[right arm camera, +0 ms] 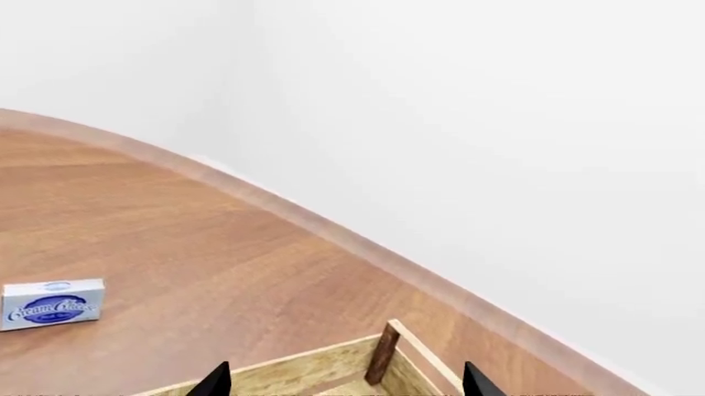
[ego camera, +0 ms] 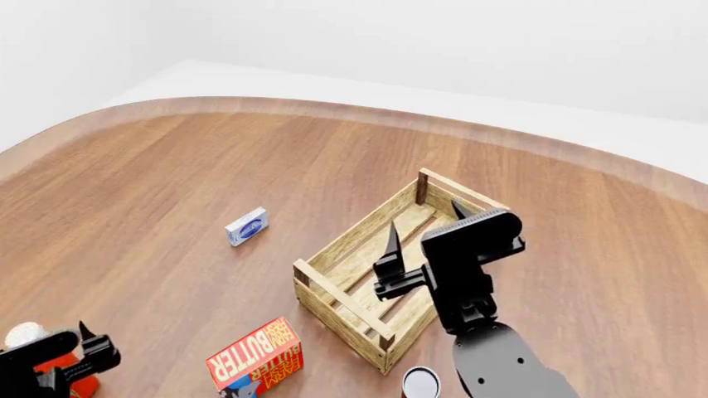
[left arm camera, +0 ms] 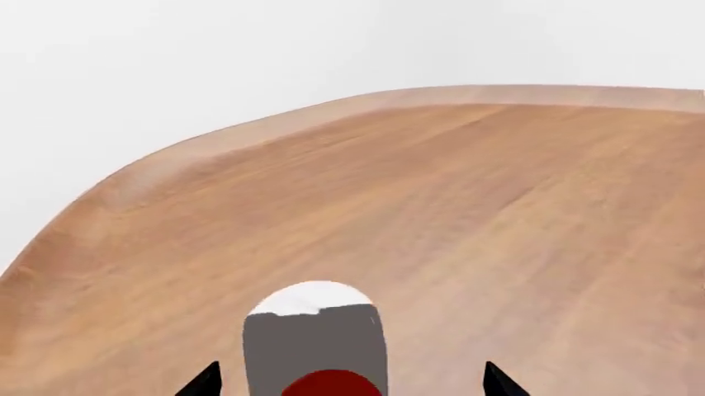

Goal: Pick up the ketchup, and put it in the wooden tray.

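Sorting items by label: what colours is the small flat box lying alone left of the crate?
The small flat box is white with a blue oval label; the right wrist view shows it best.

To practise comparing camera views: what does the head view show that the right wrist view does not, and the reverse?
Only the head view shows the butter box, the ketchup at the left gripper, and the whole wooden tray. Only the right wrist view shows the "Cream Cheese" label on the small box. Both show that box, the tray's corner post and the table.

"BUTTER" on red box [ego camera: 255,356]; "Cream Cheese" on white box [right arm camera: 52,304].
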Robot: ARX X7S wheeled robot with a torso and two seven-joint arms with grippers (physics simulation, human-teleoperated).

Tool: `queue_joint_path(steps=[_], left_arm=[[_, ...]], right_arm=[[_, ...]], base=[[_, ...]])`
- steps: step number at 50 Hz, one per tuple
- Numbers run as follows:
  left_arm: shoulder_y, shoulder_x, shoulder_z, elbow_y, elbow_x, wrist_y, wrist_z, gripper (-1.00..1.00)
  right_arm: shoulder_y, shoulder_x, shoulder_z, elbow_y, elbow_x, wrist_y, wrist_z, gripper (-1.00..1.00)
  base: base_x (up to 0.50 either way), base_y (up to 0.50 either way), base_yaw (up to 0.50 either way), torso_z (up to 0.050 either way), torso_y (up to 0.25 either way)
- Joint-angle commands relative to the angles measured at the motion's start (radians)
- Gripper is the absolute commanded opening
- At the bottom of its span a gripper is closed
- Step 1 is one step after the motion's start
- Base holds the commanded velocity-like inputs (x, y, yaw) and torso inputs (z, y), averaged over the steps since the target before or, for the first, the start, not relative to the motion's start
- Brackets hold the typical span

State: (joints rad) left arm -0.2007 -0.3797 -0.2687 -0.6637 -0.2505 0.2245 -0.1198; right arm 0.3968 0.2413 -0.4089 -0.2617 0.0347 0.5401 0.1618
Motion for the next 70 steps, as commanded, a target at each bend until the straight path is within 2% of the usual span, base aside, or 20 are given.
queue_joint_path(steps=[1,6,10,28,29,42,50,55,60,61,63,65,70], left_arm=[[-0.097,-0.008,-0.002,-0.260,0.025,0.108,0.004,1.00],[-0.160,-0.014,0.004,-0.424,0.042,0.187,0.020,1.00],[-0.250,-0.023,0.014,-0.641,0.066,0.300,0.042,1.00],[-0.283,0.018,-0.124,-0.645,0.202,0.193,0.079,1.00],[-0.285,0.020,-0.132,-0.645,0.205,0.180,0.081,-1.00],[-0.300,0.030,-0.193,-0.645,0.240,0.149,0.087,-1.00],[-0.315,0.031,-0.195,-0.645,0.250,0.193,0.093,-1.00],[-0.345,0.030,-0.154,-0.645,0.270,0.265,0.137,-1.00],[-0.422,0.027,-0.110,-0.640,0.277,0.315,0.244,-1.00],[-0.417,0.033,-0.106,-0.588,0.277,0.296,0.263,-1.00],[-0.315,0.079,-0.107,-0.288,0.264,0.094,0.293,-1.00],[-0.272,0.101,-0.096,-0.007,0.261,-0.030,0.317,-1.00],[-0.275,0.122,-0.048,0.221,0.272,-0.178,0.356,-1.00]], right_arm=[[-0.001,0.002,-0.002,-0.001,0.001,0.008,0.009,1.00],[0.000,0.004,-0.001,-0.001,0.003,0.009,0.012,1.00],[-0.001,0.005,-0.001,-0.001,0.004,0.009,0.015,1.00],[-0.004,0.020,-0.001,-0.050,0.001,0.059,0.032,1.00],[-0.005,0.022,-0.001,-0.055,0.001,0.064,0.033,1.00],[-0.011,0.025,0.002,-0.064,0.001,0.074,0.047,1.00],[-0.009,0.026,0.004,-0.057,0.008,0.068,0.047,1.00],[-0.002,0.028,0.013,-0.055,0.016,0.062,0.045,1.00],[0.015,0.034,0.029,-0.053,0.027,0.059,0.039,1.00],[0.019,0.036,0.032,-0.052,0.028,0.058,0.037,1.00],[0.030,0.041,0.037,-0.050,0.033,0.056,0.031,1.00],[0.042,0.046,0.042,-0.047,0.038,0.054,0.024,1.00],[0.077,0.056,0.055,-0.031,0.048,0.051,0.007,1.00]], base=[[0.00,0.00,0.00,0.000,0.000],[0.00,0.00,0.00,0.000,0.000],[0.00,0.00,0.00,0.000,0.000],[0.00,0.00,0.00,0.000,0.000],[0.00,0.00,0.00,0.000,0.000],[0.00,0.00,0.00,0.000,0.000],[0.00,0.00,0.00,0.000,0.000],[0.00,0.00,0.00,0.000,0.000],[0.00,0.00,0.00,0.000,0.000],[0.00,0.00,0.00,0.000,0.000],[0.00,0.00,0.00,0.000,0.000],[0.00,0.00,0.00,0.000,0.000],[0.00,0.00,0.00,0.000,0.000]])
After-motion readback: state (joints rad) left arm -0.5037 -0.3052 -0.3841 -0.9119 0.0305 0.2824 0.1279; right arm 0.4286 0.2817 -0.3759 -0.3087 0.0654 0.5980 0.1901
